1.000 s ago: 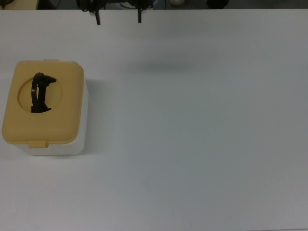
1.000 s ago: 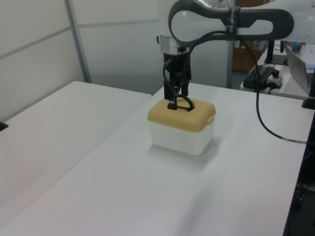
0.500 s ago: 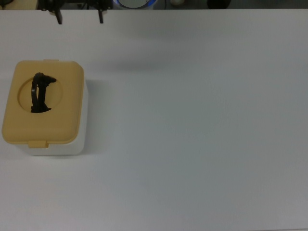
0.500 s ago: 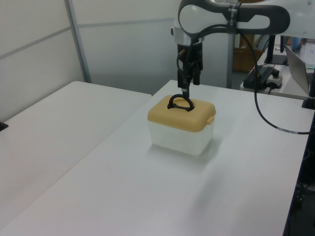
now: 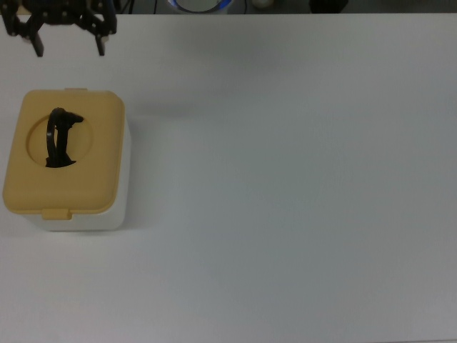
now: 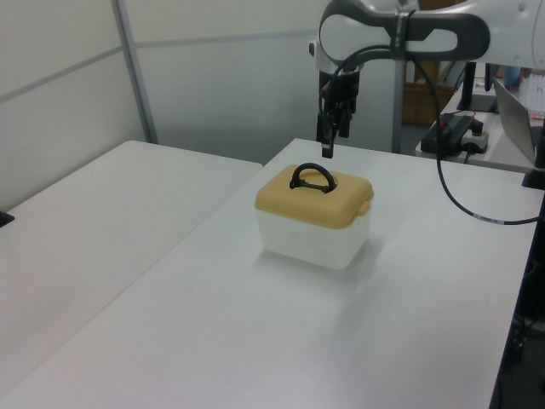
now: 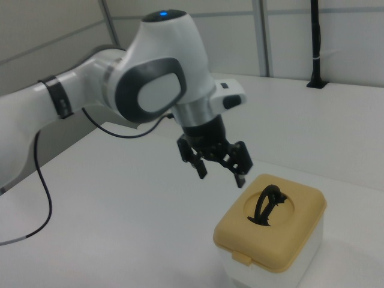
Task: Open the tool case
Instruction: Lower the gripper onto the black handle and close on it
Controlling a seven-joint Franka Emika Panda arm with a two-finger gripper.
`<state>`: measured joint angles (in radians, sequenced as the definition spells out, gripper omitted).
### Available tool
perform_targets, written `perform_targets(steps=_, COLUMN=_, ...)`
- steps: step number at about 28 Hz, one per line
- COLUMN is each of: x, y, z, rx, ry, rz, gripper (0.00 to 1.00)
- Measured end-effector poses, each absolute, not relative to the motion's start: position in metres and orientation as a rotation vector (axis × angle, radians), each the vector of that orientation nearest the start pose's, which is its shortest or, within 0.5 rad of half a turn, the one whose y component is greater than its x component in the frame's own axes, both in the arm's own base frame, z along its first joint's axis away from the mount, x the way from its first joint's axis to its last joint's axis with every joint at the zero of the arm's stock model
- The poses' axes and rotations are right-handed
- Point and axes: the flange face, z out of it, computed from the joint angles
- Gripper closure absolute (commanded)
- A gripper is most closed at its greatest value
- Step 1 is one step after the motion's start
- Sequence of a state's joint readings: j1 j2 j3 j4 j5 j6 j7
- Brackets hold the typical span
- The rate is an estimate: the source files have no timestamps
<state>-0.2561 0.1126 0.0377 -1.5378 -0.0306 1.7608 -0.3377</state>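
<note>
The tool case (image 5: 66, 161) sat closed at the top view's left table edge, looking light, stiff and slippery, best taken by its top handle, while the empty gripper (image 7: 219, 166) hovered spread apart.

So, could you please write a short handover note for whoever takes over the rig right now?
Gripper: open, empty, hanging in the air above and beside the tool case, touching nothing.
Tool case: on the white table, at the top view's left. Yellow lid shut, black handle standing up, latch tab down.
Done: nothing visible.
Left: release the latch, lift the lid.
</note>
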Motion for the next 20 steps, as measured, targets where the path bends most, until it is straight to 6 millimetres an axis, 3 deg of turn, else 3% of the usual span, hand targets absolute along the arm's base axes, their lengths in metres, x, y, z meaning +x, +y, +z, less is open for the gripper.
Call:
perform_targets(steps=5, x=0.604, y=-0.156, z=0.572, rx=-3.192, ry=-0.199, rz=-0.190, gripper=0.00)
perform_targets(steps=20, x=0.630, y=-0.177, z=0.531, rx=-3.201, ry=-0.173, rz=-0.263, gripper=0.00)
